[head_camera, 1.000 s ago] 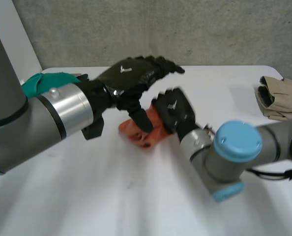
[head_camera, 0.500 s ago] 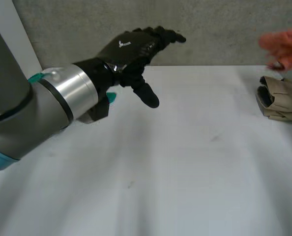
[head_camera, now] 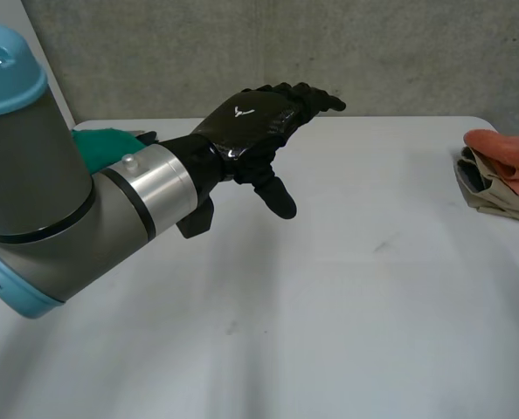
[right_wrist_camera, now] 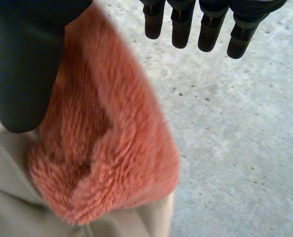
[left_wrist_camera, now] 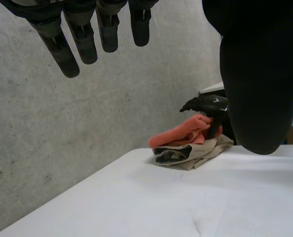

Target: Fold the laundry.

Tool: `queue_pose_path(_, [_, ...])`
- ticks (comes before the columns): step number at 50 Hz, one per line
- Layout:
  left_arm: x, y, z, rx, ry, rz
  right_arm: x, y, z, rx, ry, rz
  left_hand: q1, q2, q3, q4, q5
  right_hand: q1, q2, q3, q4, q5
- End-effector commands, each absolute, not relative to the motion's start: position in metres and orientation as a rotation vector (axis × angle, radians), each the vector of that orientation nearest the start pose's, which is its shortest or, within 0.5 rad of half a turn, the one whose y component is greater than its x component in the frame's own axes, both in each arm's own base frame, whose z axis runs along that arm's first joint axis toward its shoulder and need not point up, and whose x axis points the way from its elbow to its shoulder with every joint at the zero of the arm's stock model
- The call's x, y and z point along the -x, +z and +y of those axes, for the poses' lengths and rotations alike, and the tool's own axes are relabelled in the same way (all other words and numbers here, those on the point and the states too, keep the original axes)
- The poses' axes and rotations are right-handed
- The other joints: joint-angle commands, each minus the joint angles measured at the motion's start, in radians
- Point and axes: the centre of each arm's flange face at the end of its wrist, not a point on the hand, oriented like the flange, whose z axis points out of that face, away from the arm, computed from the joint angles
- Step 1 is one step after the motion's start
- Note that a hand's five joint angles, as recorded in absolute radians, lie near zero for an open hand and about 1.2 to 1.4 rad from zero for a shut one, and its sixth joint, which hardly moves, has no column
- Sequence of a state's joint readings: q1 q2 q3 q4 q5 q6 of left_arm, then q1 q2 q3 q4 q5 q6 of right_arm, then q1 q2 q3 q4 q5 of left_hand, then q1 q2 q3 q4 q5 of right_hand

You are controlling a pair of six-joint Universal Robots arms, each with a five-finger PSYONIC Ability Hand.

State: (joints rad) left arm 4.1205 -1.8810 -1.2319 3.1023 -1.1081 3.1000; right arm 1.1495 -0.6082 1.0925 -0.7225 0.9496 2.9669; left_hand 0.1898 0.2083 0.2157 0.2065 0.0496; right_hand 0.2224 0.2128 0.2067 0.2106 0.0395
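My left hand [head_camera: 258,122] hovers open above the middle of the white table [head_camera: 347,314], fingers straight and thumb hanging down, holding nothing. A folded orange fleece cloth [head_camera: 507,148] lies on top of a folded beige cloth [head_camera: 495,194] at the table's far right edge. In the left wrist view the orange cloth [left_wrist_camera: 178,137] rests on the beige cloth [left_wrist_camera: 198,154], and my right hand [left_wrist_camera: 209,105] stands just above it. In the right wrist view my right hand [right_wrist_camera: 23,69] is open, fingers straight, over the orange cloth [right_wrist_camera: 112,148] and the beige cloth [right_wrist_camera: 8,202].
A teal cloth [head_camera: 102,141] lies at the table's back left, behind my left forearm. A grey concrete wall [head_camera: 399,52] runs along the table's far edge.
My right hand carried the orange cloth from the table's middle to the far right, set it on the beige cloth and opened. My left hand stayed raised and open.
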Motion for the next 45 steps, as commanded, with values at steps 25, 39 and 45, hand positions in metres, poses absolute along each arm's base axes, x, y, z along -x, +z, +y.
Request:
queue_pose_path(25, [0.231, 0.417, -0.293, 0.376, 2.493, -1.712, -0.137, 0.372, -0.401, 0.862, -3.203, 1.035, -0.015, -0.034, -0.041, -0.032, -0.050, -0.048, -0.038, -0.032, -0.036, -0.040])
queue_pose_path(39, [0.168, 0.229, -0.450, 0.569, 2.323, -2.171, -0.242, 0.207, -0.335, 1.223, -2.513, 1.590, -0.015, -0.034, -0.041, -0.032, -0.050, -0.048, -0.038, -0.032, -0.036, -0.040])
queue_pose_path(45, [0.158, 0.172, -0.481, 0.570, 2.281, -2.221, -0.236, 0.176, -0.336, 1.209, -2.393, 1.787, 0.006, -0.013, -0.020, -0.011, -0.029, -0.048, -0.038, -0.032, -0.036, -0.040])
